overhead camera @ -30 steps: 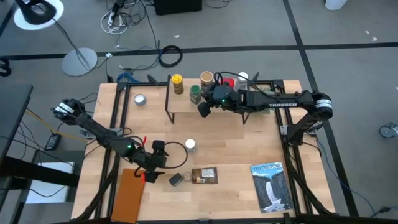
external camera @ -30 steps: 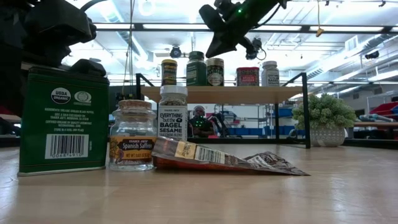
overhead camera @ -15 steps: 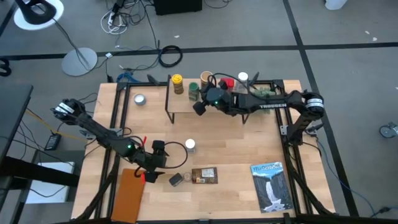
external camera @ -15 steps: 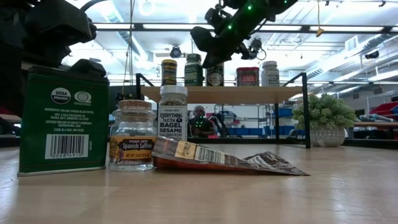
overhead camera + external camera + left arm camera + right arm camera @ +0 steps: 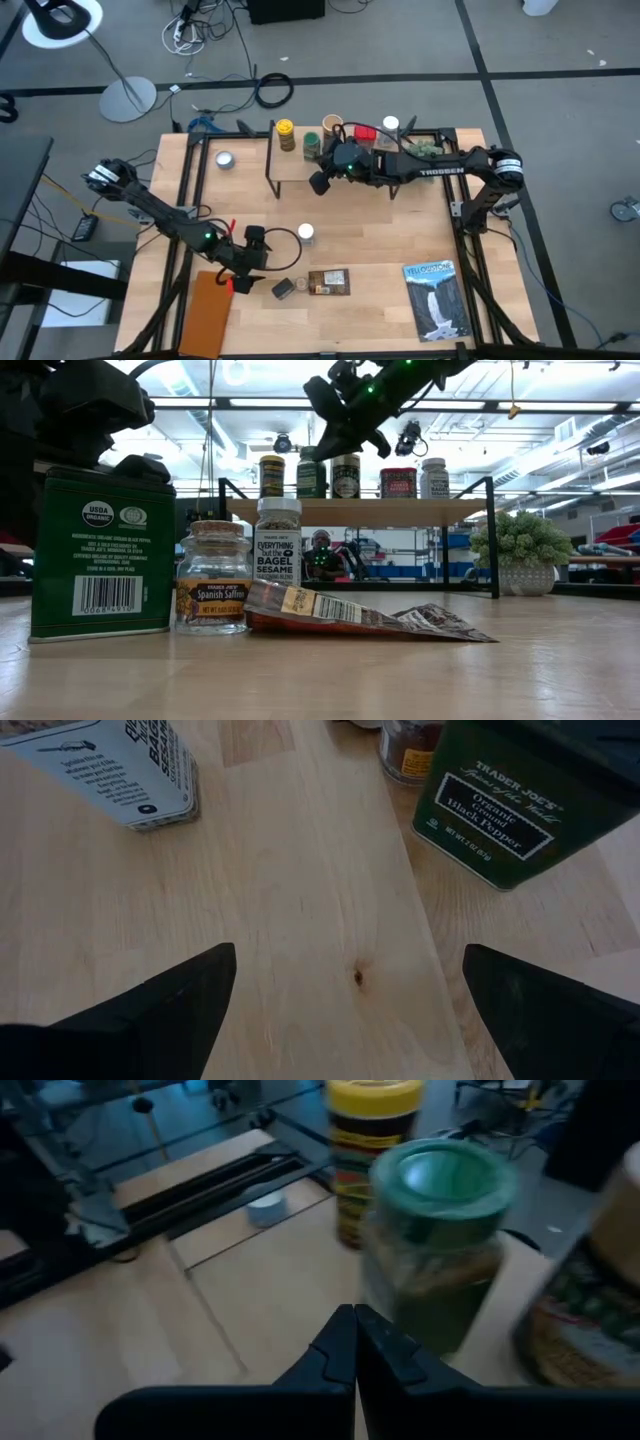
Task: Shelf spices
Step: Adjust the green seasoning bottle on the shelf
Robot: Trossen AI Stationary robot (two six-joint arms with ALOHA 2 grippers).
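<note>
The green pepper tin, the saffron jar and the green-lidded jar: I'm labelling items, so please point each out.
green pepper tin point(image 5: 98, 555), low view, middle of its front face.
saffron jar point(image 5: 213, 585), low view, on its label.
green-lidded jar point(image 5: 447, 1184), right wrist view, top of its lid.

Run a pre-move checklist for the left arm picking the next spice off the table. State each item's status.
1. left gripper open and empty: ok.
2. Black pepper tin upright on the table ahead of it: ok.
3. Sesame jar and saffron jar upright nearby: ok.
4. right gripper shut, empty, by the green-lidded jar: ok.
5. Free room on the shelf: cannot tell; the right arm covers much of it.
</note>
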